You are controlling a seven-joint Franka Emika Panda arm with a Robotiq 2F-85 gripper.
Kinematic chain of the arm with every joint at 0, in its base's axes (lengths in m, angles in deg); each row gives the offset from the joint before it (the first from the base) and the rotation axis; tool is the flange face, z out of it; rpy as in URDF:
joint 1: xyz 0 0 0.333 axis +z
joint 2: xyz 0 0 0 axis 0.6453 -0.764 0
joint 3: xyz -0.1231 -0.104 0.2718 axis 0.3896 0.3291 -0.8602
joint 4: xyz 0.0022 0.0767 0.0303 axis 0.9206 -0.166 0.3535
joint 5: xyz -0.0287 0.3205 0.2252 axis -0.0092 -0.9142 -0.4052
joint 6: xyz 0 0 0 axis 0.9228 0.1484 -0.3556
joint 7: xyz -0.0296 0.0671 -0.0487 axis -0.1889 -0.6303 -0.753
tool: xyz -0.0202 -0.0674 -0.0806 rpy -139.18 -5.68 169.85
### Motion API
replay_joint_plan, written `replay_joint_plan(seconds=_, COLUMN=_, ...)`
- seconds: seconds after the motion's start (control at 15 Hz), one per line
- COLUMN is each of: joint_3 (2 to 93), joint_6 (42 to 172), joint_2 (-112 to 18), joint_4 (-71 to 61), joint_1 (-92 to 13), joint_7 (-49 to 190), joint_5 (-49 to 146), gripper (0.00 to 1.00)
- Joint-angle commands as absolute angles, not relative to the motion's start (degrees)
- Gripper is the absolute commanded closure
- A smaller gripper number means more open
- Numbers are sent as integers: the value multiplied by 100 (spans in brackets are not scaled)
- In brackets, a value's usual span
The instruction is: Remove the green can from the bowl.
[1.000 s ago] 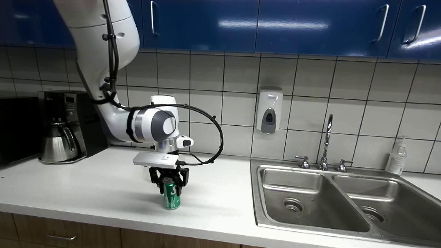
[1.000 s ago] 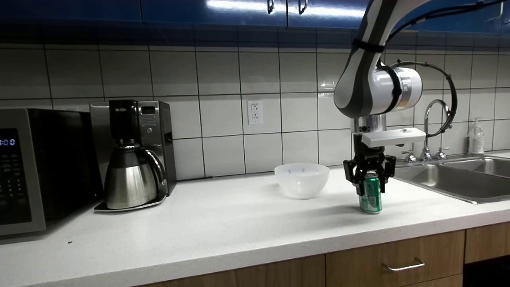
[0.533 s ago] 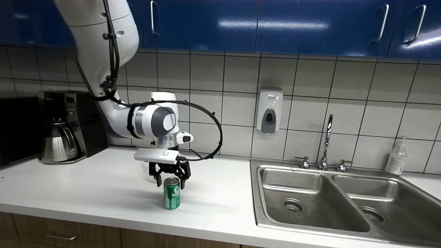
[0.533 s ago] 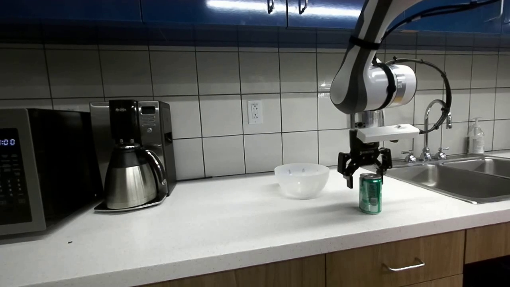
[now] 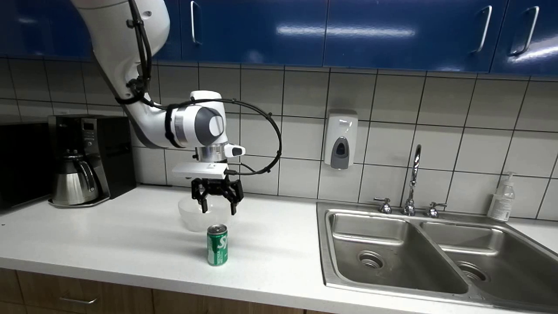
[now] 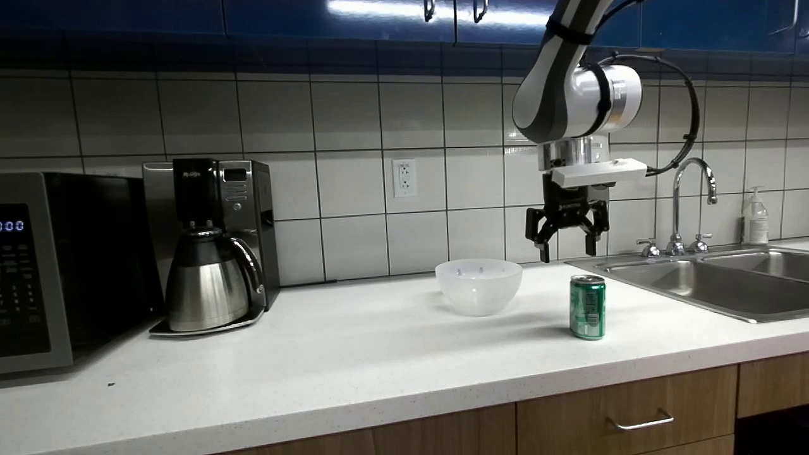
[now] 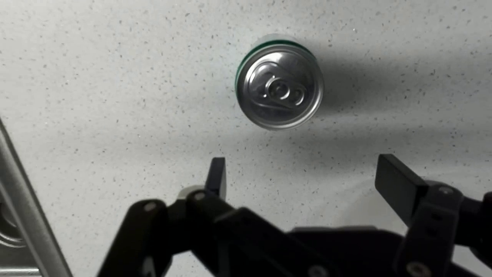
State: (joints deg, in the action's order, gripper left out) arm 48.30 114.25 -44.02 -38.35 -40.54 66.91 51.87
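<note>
The green can point(image 5: 217, 246) stands upright on the counter, outside the bowl; in another exterior view the can point(image 6: 587, 308) is in front of the bowl and off to its side. From above, the wrist view shows the silvery lid of the can point(image 7: 280, 90), beyond the fingertips. The translucent whitish bowl point(image 6: 479, 289) sits near the back wall with no can visible in it. In an exterior view my gripper partly covers the bowl point(image 5: 192, 214). My gripper point(image 6: 567, 254) hangs above the can's height, apart from it. Its fingers point(image 7: 399, 184) are spread wide with nothing between them.
A coffee maker point(image 6: 256, 221) with a steel pot point(image 6: 208, 284) and a microwave point(image 6: 95, 272) stand at one end of the white counter point(image 5: 109, 235). A double steel sink point(image 5: 370, 248) is at the other end. Blue cabinets point(image 5: 261, 30) hang overhead.
A second ago the fingers were down around the green can. They have since spread, and the gripper has risen off it and back toward the wall. The can has stayed in place.
</note>
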Motion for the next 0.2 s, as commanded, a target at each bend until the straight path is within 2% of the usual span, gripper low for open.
replay_joint_plan(seconds=0.0, joint_3=4827, joint_6=10475, joint_2=-4171, joint_4=-3597, joint_1=-3932, joint_7=7106, joint_5=5517, gripper=0)
replay_joint_plan(seconds=0.07, joint_3=4779, joint_6=10957, joint_2=-4300, joint_4=-3704, joint_1=-4057, joint_7=6827, joint_5=5319, gripper=0)
replay_joint_plan(seconds=0.13, joint_3=4774, joint_6=10781, joint_2=-4264, joint_4=-3662, joint_1=-4033, joint_7=6882, joint_5=5362, gripper=0)
